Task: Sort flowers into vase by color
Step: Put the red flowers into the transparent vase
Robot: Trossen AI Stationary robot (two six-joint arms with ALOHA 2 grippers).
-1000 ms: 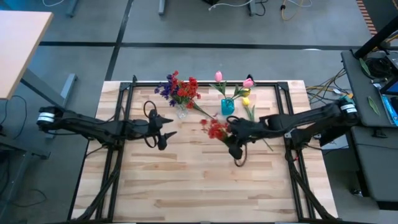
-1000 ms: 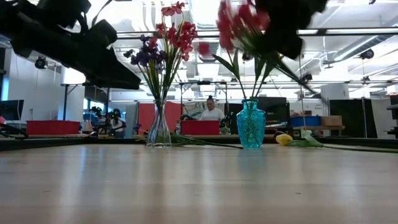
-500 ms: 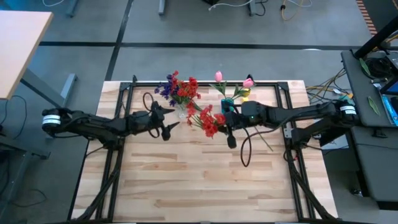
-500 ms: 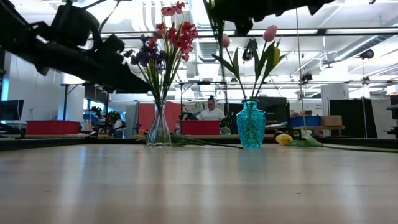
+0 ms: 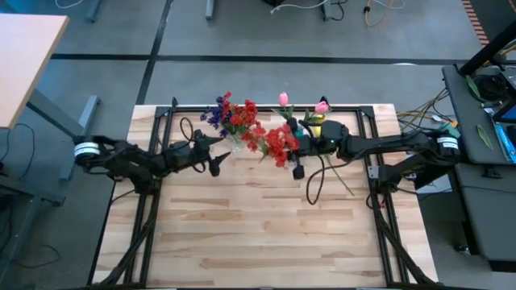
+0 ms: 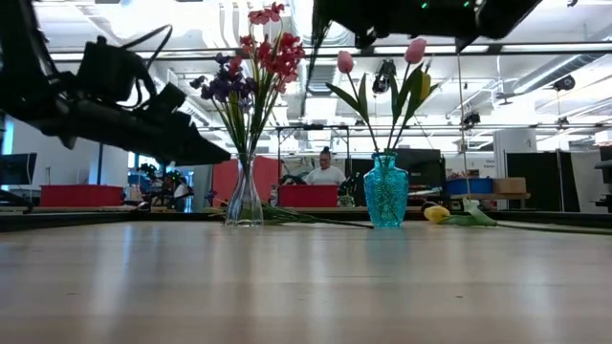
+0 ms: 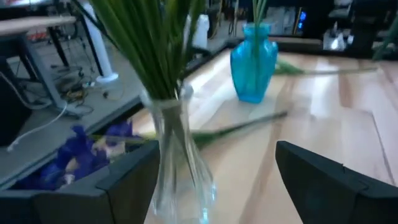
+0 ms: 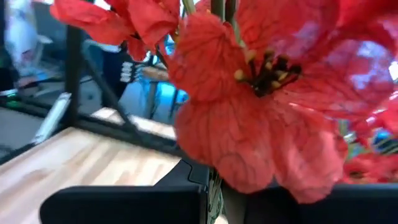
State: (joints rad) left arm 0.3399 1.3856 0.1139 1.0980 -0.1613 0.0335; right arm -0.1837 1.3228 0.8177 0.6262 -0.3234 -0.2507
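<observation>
You are carrying the red flower cluster in the right gripper, whose fingers are pinching its stem. Over the last second you have been lifting it higher and swinging it toward the clear glass vase — a second ago the cluster was hanging lower and nearer the front edge, and now it is sitting just beside the clear glass vase, between it and the blue vase. In the right wrist view the red petals are filling the frame above the fingers.

The left gripper has also been closing in on the clear glass vase, and is now hovering just on its other side; its fingers are spread, with the vase showing between them, though I cannot tell whether they are touching the glass.

That vase is already holding red and purple clusters, while the blue vase is holding pink tulip buds. A yellow tulip bud and a loose stem are lying on the tabletop near the blue vase.

My reading — you are lining this red stem up for the clear glass vase, and the left arm is likely readying to steady it. The stem end still needs tipping down over the mouth.
</observation>
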